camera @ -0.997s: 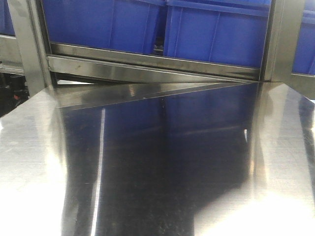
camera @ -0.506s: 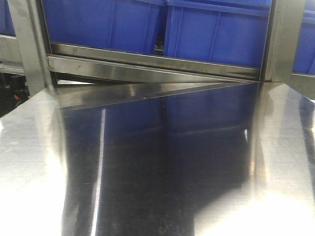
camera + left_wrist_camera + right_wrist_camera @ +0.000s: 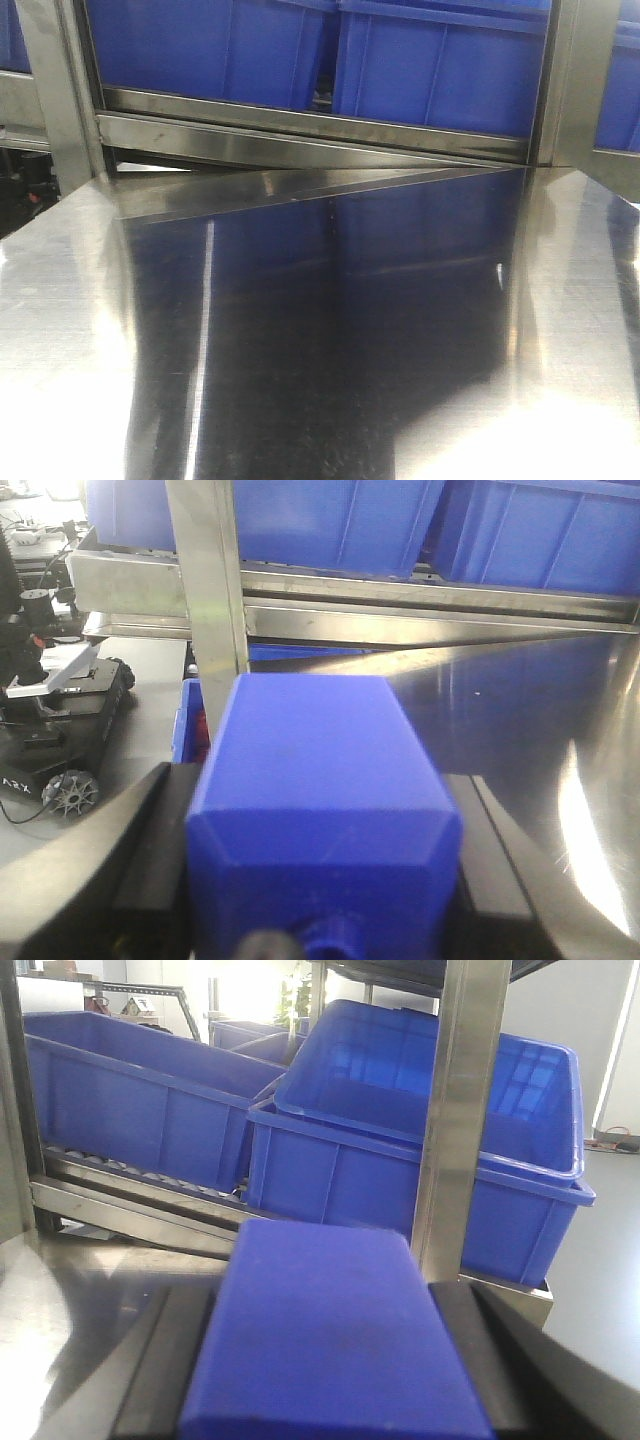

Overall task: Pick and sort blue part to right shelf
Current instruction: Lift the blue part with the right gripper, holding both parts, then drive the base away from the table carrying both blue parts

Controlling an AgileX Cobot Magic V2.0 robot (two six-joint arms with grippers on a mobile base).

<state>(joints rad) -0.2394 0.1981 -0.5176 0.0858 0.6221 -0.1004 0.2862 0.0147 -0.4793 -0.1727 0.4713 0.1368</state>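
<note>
Both arms hold a blue block in front of the shelf rack.

The left jaws are clamped on the blue part (image 3: pixel 315 770), its sloped shoulders and small round knob turned back toward the wrist. It is held near the left edge of the shiny steel surface (image 3: pixel 300 350), close to a steel upright (image 3: pixel 215 610). The right jaws grip a second blue block (image 3: pixel 330 1330), whose top is out of sight. Blue bins (image 3: pixel 440 70) sit on the tilted shelf at the far side.
</note>
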